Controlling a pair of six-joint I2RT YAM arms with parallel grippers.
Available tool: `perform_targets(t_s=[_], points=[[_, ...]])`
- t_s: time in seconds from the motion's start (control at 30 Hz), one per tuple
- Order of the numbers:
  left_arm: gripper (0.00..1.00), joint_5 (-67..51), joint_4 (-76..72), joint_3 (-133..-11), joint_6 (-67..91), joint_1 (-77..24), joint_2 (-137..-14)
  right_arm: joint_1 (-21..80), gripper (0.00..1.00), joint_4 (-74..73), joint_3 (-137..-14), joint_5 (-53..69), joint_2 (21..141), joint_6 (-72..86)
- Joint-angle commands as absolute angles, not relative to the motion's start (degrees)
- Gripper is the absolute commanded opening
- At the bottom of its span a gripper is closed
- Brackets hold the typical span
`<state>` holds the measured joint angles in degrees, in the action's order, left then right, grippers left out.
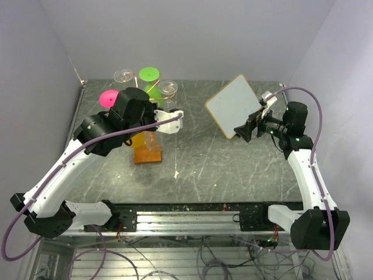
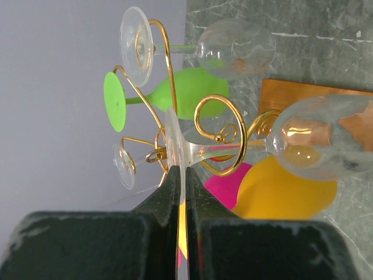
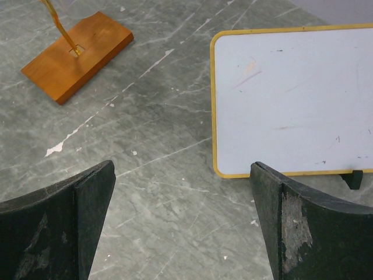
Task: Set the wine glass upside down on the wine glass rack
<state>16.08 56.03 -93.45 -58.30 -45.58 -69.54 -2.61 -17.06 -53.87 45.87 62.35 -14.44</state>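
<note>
My left gripper (image 2: 180, 175) is shut on the flat foot of a clear wine glass (image 2: 326, 137). The glass hangs bowl toward the table, and its stem runs through a gold loop of the wire rack (image 2: 218, 137). In the top view the left gripper (image 1: 175, 119) sits beside the rack above its orange wooden base (image 1: 147, 153). Clear (image 2: 233, 49), green (image 2: 186, 93), pink (image 2: 233, 184) and yellow (image 2: 291, 192) glasses hang on the rack. My right gripper (image 3: 182, 175) is open and holds nothing, hovering over bare table near the whiteboard (image 1: 233, 105).
A yellow-rimmed whiteboard (image 3: 291, 99) stands propped on the table's right half, just ahead of the right gripper (image 1: 240, 131). The rack's wooden base (image 3: 78, 55) shows far left in the right wrist view. Walls close the table at the back and both sides.
</note>
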Motion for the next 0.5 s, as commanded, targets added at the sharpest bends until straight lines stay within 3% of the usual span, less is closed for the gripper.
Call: perform_targets(t_s=[0.0,0.47], points=[[0.07,14.2,56.3,-96.3,-59.4,-45.8,-68.0,-3.0,1.00,-17.1,-54.1,46.1,62.9,-15.3],[0.07,9.8,58.5,-98.3,-59.9,-45.9,-67.9,-3.0,1.00,-17.3,-54.1,46.1,63.2,-15.5]])
